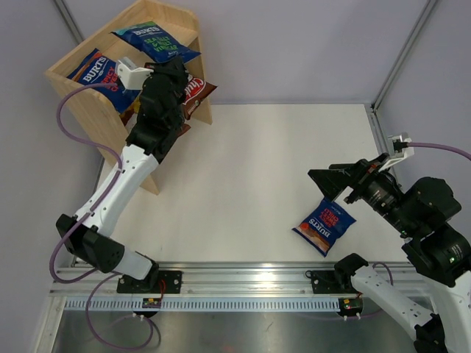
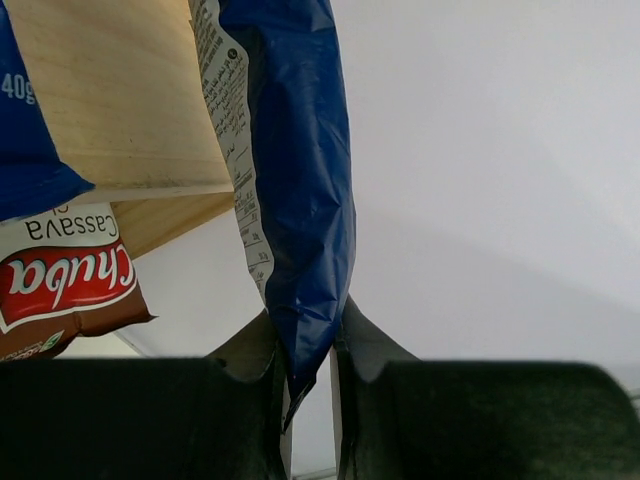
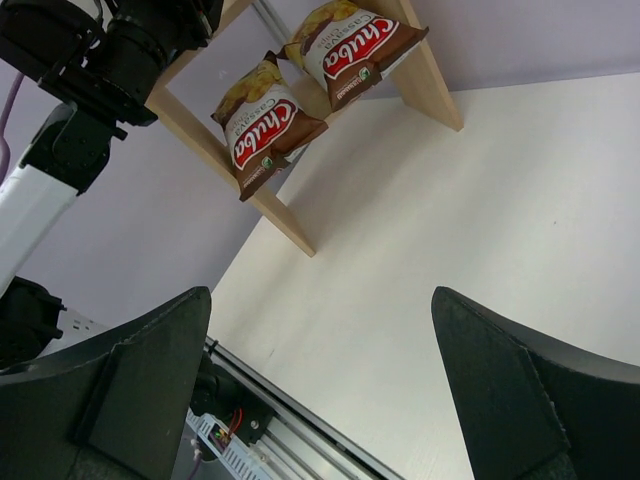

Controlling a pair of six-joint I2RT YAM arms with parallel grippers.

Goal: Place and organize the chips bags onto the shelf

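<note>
A blue bag (image 2: 300,200) is pinched by its edge in the left gripper (image 2: 305,350) at the shelf (image 1: 96,125), at 11 o'clock. The last bag (image 1: 324,224) is seen on the table (image 1: 243,184) at 4 o'clock, near the right gripper (image 1: 335,180), its jaws spread wide. It is judged light, crinkly and slippery, and is best taken by its crimped seam.

One Burts bag lies atop the shelf (image 1: 180,20), another is held above it, two Chuba bags (image 3: 265,125) inside — a fifth bag (image 1: 324,224) right, on the table (image 1: 243,169).
</note>
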